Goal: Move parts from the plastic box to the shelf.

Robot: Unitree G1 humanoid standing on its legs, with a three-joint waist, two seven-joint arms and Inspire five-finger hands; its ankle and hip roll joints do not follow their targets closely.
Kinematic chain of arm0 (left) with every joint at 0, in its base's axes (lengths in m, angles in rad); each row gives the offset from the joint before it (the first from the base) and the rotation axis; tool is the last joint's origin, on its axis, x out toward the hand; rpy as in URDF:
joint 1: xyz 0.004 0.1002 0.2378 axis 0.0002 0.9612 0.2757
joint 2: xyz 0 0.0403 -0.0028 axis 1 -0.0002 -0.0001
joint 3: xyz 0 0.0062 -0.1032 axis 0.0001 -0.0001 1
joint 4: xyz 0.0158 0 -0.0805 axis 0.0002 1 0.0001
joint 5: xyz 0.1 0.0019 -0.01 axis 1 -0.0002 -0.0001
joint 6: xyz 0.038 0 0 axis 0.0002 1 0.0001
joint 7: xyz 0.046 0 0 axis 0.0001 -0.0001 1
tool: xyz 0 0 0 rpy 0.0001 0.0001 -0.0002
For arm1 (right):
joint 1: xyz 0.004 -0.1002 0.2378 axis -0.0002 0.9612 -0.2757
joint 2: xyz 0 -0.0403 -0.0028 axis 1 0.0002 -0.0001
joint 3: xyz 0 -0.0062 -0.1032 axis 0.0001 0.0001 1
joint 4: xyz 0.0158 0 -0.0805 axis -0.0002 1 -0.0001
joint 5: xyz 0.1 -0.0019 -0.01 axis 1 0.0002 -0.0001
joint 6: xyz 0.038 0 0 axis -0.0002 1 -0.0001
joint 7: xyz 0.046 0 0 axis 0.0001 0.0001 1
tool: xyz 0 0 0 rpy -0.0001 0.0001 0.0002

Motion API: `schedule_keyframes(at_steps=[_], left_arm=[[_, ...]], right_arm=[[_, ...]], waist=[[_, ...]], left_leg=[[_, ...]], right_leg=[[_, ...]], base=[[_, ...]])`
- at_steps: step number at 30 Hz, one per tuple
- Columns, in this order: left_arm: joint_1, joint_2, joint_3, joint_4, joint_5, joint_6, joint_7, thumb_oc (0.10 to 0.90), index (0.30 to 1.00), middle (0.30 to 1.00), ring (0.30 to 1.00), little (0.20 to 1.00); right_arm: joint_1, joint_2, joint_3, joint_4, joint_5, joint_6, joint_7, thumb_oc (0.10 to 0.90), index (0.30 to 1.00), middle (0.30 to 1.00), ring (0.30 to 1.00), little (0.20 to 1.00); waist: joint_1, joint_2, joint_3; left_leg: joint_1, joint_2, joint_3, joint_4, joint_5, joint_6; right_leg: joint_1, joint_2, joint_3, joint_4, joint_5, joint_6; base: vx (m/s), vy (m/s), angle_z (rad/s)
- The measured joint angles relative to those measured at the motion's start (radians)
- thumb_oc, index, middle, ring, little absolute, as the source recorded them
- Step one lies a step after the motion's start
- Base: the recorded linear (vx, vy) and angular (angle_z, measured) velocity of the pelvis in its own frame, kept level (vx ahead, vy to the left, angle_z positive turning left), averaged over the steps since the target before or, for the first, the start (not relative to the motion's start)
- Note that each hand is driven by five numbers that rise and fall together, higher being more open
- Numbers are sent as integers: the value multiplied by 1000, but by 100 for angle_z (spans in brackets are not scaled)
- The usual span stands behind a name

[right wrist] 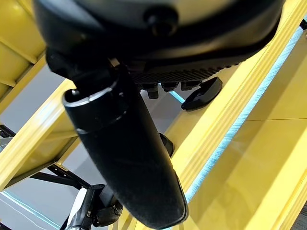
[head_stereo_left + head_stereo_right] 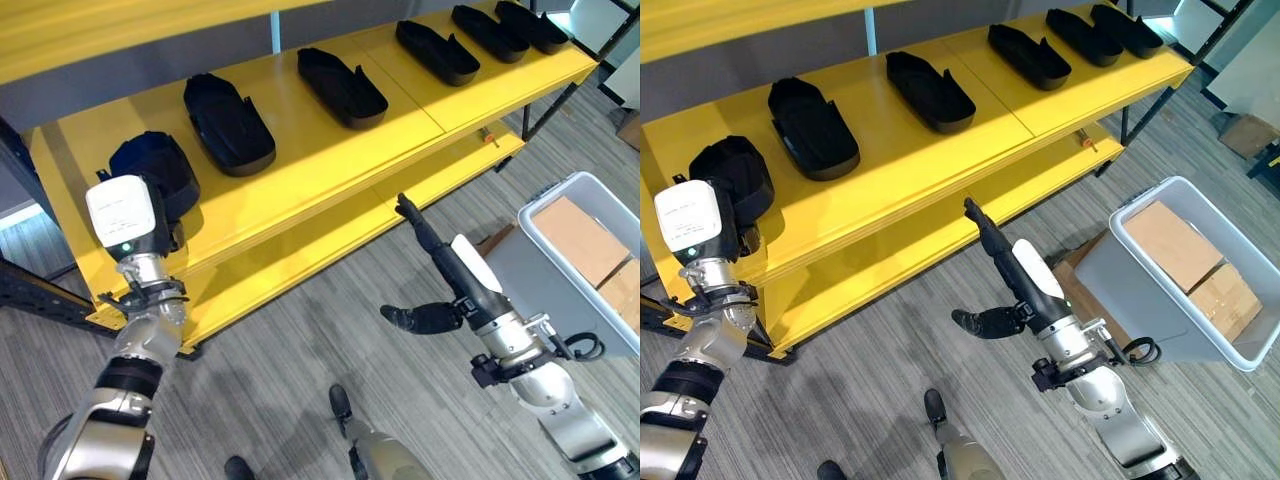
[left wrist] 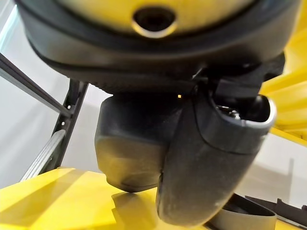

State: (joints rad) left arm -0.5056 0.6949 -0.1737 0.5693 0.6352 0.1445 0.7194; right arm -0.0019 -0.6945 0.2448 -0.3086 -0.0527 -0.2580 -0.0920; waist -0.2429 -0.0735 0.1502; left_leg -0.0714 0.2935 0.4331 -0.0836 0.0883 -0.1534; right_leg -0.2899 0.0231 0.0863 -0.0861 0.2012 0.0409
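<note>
Black parts (image 2: 228,124) along yellow shelf (image 2: 320,170); cardboard boxes (image 2: 1170,243) in plastic box (image 2: 1240,352); right robot hand (image 2: 1012,272) fingers straight, empty.

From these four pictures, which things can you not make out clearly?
- Left hand: its fingers are behind the white wrist box in both eye views, so its grip on the leftmost black part is unreadable.
- Plastic box: cardboard boxes cover its inside; any parts below are hidden.
- Right hand: it points at the yellow shelf, apparently open, holding nothing.
</note>
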Motion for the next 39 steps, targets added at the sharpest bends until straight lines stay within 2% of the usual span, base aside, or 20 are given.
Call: schedule_keyframes(at_steps=[4,11,21,30,39], left_arm=[[-1,2,0,0,2,-1,11,400,300,300,300,300],[-4,32,1,6,39,-19,12,400,300,300,300,300],[2,32,35,11,33,-15,9,400,300,300,300,300],[20,31,99,10,-44,-12,12,400,300,300,300,300],[20,31,100,10,-80,-13,12,400,300,300,300,300]], right_arm=[[0,0,0,0,0,0,0,900,1000,1000,1000,1000],[-1,-1,0,0,-1,-1,0,900,1000,1000,1000,1000],[-2,-21,0,0,-3,0,21,900,1000,1000,1000,1000],[-2,-24,0,0,-3,0,28,900,1000,1000,1000,1000],[-3,-26,0,0,-2,0,30,900,1000,1000,1000,1000]], waist=[[3,-1,10],[27,6,61],[31,6,70],[34,6,70],[52,6,70]], left_leg=[[0,0,0,0,0,0],[2,1,-4,0,5,-8],[4,2,-20,0,6,-9],[4,3,-26,0,6,-9],[4,2,-28,0,7,-10]], right_leg=[[0,0,0,0,0,0],[5,-1,-5,0,4,-4],[16,-3,-17,0,3,-2],[20,-4,-21,0,3,-2],[21,-5,-24,0,3,-2]], base=[[0,0,0],[0,0,0],[-4,5,4],[0,0,0],[0,0,0]])
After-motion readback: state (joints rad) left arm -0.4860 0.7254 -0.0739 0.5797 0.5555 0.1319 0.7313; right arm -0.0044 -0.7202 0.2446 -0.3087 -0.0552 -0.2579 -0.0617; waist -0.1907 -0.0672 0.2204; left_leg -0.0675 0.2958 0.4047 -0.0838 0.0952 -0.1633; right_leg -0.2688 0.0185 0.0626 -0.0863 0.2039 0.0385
